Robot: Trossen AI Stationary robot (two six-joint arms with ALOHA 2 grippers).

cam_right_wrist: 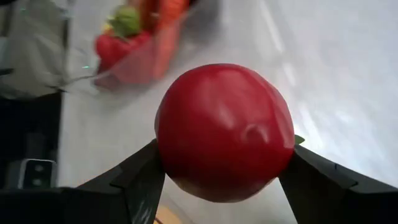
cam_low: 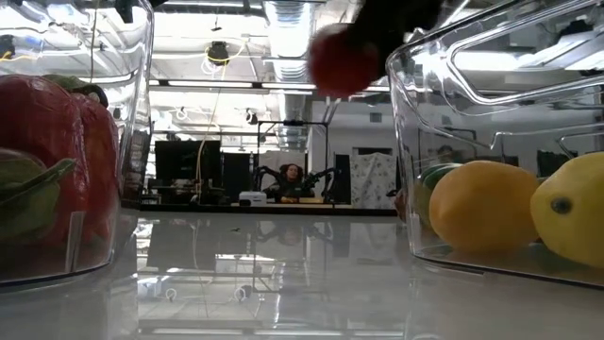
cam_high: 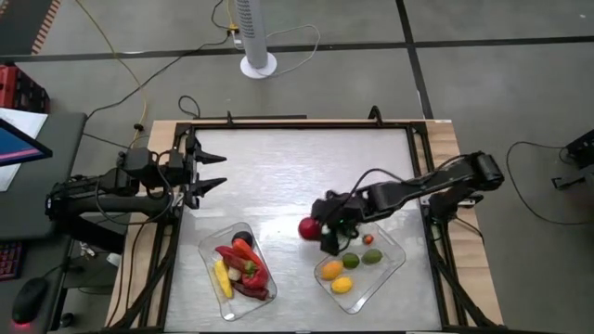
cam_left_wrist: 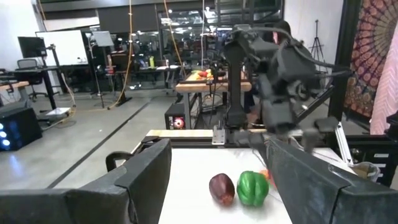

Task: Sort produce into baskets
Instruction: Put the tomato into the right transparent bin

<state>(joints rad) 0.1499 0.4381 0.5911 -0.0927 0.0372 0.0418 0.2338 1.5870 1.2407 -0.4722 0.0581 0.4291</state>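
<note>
My right gripper (cam_high: 314,230) is shut on a round red fruit (cam_high: 307,228), just left of the right clear basket (cam_high: 394,264). That basket holds an orange, a lime, a yellow lemon and a small red piece. In the low view the red fruit (cam_low: 344,57) hangs high above the table beside that basket's rim (cam_low: 406,57). The left clear basket (cam_high: 212,250) holds red chillies, yellow corn and a dark piece. My left gripper (cam_high: 221,171) is open and empty at the table's left, above the left basket's far side. My right gripper pinches the red fruit's two opposite sides (cam_right_wrist: 168,155) between its two fingers (cam_right_wrist: 134,183). The fingers come from the table's right, slanting down. The fruit is lifted clear of the table.
In the left wrist view a dark purple piece (cam_left_wrist: 222,188) and a green pepper (cam_left_wrist: 252,188) lie on a white surface ahead of my left fingers; they do not show in the high view. A fan base (cam_high: 258,65) stands beyond the far edge. A person (cam_low: 293,178) sits far behind.
</note>
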